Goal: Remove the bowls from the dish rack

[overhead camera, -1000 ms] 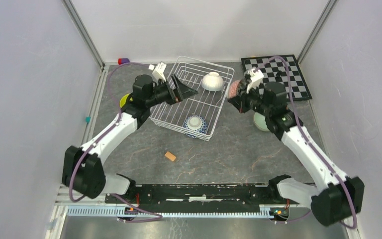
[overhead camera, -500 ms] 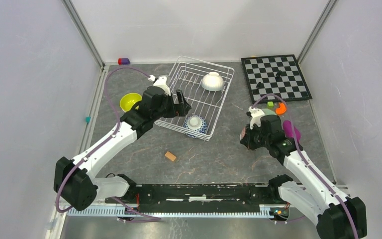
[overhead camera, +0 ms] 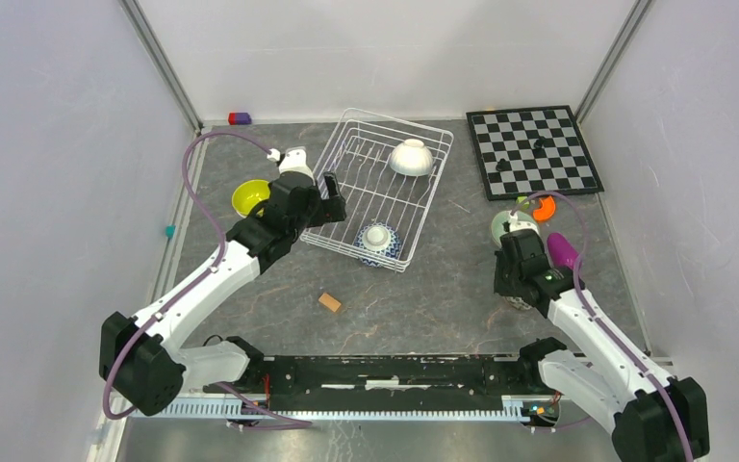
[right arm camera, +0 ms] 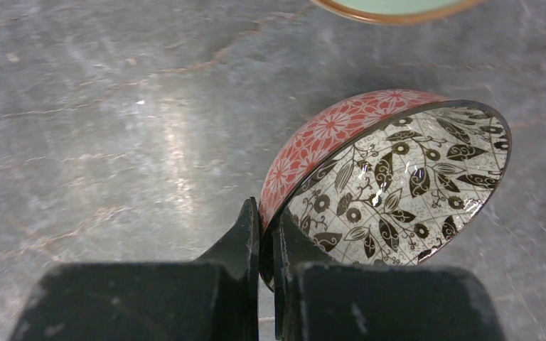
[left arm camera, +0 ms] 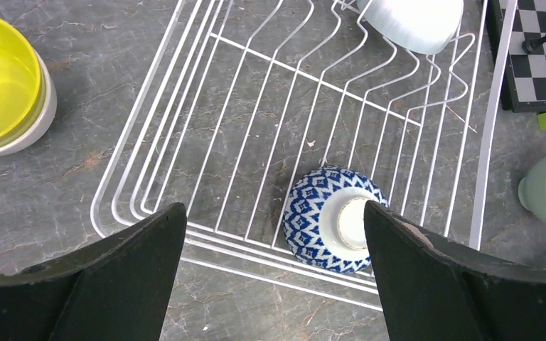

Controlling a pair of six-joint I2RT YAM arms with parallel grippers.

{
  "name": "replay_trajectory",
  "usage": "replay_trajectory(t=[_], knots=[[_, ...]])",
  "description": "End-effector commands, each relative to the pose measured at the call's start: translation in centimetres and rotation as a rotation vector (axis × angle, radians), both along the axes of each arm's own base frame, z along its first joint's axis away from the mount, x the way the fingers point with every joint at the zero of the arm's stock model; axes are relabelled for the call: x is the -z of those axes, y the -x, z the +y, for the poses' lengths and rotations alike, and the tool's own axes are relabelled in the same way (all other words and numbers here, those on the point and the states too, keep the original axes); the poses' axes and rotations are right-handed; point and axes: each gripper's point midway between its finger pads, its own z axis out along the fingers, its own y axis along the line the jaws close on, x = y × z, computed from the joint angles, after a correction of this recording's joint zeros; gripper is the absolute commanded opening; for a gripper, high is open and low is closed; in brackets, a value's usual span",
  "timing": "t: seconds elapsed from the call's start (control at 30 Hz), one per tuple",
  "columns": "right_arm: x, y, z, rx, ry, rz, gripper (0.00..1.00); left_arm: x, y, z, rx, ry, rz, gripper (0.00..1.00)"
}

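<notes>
From above we see the whole rectangular white wire dish rack (overhead camera: 399, 117) in the middle of the grey stone-look worktop (overhead camera: 443, 289), but there the right arm covers nearly all of what it carries. Only the right wrist view shows the right fingers (right arm camera: 252, 245) pinched tight on the rim of a red floral ceramic bowl (right arm camera: 327, 131). Its glossy inside bears black leaves, and it hangs tilted on its edge close to the worktop; whether it touches, we cannot tell. The left fingers (overhead camera: 332, 199) stand spread wide and hold nothing, over the rack's near left corner. Two bowls are in the rack. A blue-and-white patterned ceramic bowl (left arm camera: 334, 220) lies upside down at the near end, foot up. A plain white ceramic bowl (overhead camera: 411, 157) leans on its side among the prongs at the far end, cut off by the top edge in the left wrist view. Outside the rack, a yellow-green ceramic bowl (left arm camera: 0, 85) sits upright on the worktop just to its left. A pale green ceramic bowl (overhead camera: 500, 229) stands to the rack's right, near the right arm; both wrist views catch only a slice of it. A black-and-white chessboard (overhead camera: 534, 154) lies in the far right corner.
</notes>
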Motion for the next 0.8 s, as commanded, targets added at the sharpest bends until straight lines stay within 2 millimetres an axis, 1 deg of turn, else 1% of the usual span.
replay_trajectory(t=[0.0, 0.13, 0.17, 0.23, 0.3, 0.5, 0.63, 0.77], knots=[[-1.6, -1.4, -2.4, 0.165, 0.08, -0.06, 0.0, -0.1, -0.4, -0.2, -0.004, 0.009, -0.012, 1.0], [-1.3, -1.7, -2.0, 0.155, 0.064, -0.068, 0.04, 0.0, 0.2, -2.6, 0.136, 0.053, -0.013, 0.98], [-1.2, -1.8, -1.9, 0.147, 0.063, -0.071, 0.06, 0.0, 0.3, -3.1, 0.165, 0.065, -0.012, 0.98], [-1.1, -2.0, -1.7, 0.131, 0.065, -0.074, 0.16, 0.0, 0.6, -3.9, 0.213, 0.075, -0.005, 0.98], [-1.0, -2.2, -1.5, 0.107, 0.066, -0.073, 0.23, 0.3, 0.8, -4.4, 0.249, 0.075, 0.011, 1.0], [-0.8, -2.4, -1.2, 0.078, 0.074, -0.052, 0.3, 1.2, 1.7, -6.4, 0.333, 0.066, 0.045, 1.0], [-1.4, -2.7, -0.8, 0.052, 0.063, -0.061, 0.36, 2.3, 2.1, -7.2, 0.367, 0.023, 0.075, 1.0], [-3.1, -3.4, -0.4, 0.011, 0.057, -0.108, 0.42, 3.4, 2.6, -8.6, 0.423, -0.024, 0.114, 1.0]])
